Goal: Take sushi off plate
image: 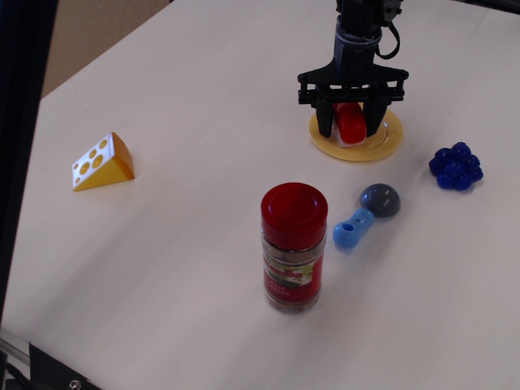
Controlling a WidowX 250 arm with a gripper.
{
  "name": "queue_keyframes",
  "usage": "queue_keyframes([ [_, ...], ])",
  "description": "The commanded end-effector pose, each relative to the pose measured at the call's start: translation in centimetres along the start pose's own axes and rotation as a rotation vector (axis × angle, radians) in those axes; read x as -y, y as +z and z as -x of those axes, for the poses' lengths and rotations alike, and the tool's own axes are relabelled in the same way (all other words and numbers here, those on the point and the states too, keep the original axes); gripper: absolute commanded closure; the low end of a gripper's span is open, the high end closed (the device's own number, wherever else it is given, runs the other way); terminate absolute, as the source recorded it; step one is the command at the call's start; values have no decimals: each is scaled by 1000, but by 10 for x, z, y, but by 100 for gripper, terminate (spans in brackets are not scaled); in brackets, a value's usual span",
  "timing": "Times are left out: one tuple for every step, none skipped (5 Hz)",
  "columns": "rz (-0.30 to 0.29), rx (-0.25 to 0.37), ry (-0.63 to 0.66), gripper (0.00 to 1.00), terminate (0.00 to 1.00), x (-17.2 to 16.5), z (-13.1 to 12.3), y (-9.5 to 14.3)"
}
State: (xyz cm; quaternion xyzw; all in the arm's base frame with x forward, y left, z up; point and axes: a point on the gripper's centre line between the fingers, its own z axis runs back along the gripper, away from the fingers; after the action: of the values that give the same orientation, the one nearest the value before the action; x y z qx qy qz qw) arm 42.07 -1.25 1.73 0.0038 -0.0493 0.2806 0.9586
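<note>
The sushi [351, 122], with its red top and white base, lies on the yellow-orange plate [392, 140] at the back right of the table. My gripper [350, 127] has come down over it from above. One black finger [326, 120] stands to the left of the sushi and the other to its right, close to its sides. The jaws are still a little wider than the sushi, which rests on the plate.
A red-lidded spice jar [293, 246] stands in the front middle. A blue and grey toy [366, 214] lies right of it. A blue grape cluster [456, 166] sits at the far right and an orange cheese wedge [103, 162] at the left.
</note>
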Motion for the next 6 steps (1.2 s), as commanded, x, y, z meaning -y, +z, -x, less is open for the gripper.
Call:
queue_keyframes([
  [65,184,103,100,0,-22,-12,70],
  [17,194,204,100,0,-57,-12,85],
  [7,175,273,100,0,-84,-11,81],
  [-1,139,357,100,0,-124,-11,69],
  [-49,121,383,100,0,-151,-7,59],
  [-58,93,413,100,0,-175,7,47],
])
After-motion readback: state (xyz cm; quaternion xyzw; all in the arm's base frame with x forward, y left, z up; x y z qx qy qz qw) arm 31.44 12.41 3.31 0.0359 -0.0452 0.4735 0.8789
